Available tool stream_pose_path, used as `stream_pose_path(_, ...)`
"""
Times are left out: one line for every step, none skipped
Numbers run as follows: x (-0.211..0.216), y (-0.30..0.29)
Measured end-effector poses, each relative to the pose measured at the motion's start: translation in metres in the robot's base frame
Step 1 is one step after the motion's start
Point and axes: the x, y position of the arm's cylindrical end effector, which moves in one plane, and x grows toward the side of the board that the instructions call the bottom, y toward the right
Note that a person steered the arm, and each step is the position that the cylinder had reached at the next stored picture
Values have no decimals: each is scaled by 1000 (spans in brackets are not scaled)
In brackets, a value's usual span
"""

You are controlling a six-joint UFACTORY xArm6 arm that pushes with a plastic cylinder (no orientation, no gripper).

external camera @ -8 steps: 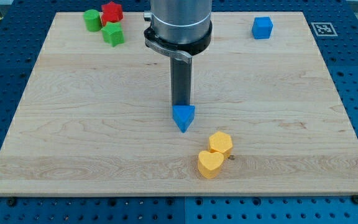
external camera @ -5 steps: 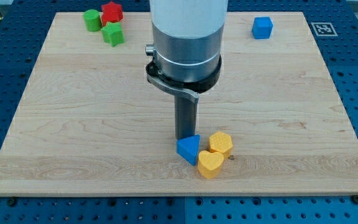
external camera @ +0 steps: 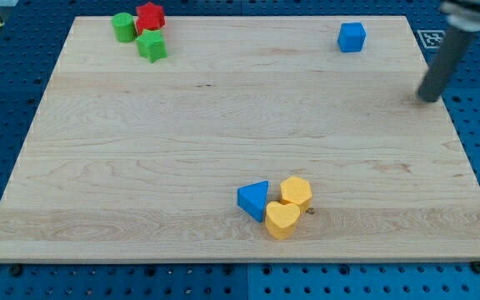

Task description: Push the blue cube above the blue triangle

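The blue cube [external camera: 352, 37] sits near the view's top right corner of the wooden board [external camera: 140, 158]. The blue triangle [external camera: 254, 200] lies near the view's bottom centre, touching a yellow heart block [external camera: 282, 221] and next to a yellow hexagon block [external camera: 296, 192]. My rod is blurred at the view's right edge, and my tip [external camera: 427, 99] is below and to the right of the blue cube, far from the blue triangle.
A green cylinder [external camera: 124, 27], a red star block [external camera: 150, 15] and a green block [external camera: 152, 47] cluster at the view's top left. A printed marker tag [external camera: 437, 38] lies just off the board's top right corner.
The blue triangle was pushed down the view until it met the yellow blocks. The rod then left it and moved quickly to the view's upper right.
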Motion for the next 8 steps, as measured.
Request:
stream_pose_path(-81, 24)
stream_pose_path(-107, 24)
stream_pose_path(-112, 7)
stream_pose_path(-120, -37)
stream_pose_path(-120, -69)
stream_pose_path(-120, -101)
stream_pose_path(-120, -130)
stream_pose_path(-120, -157)
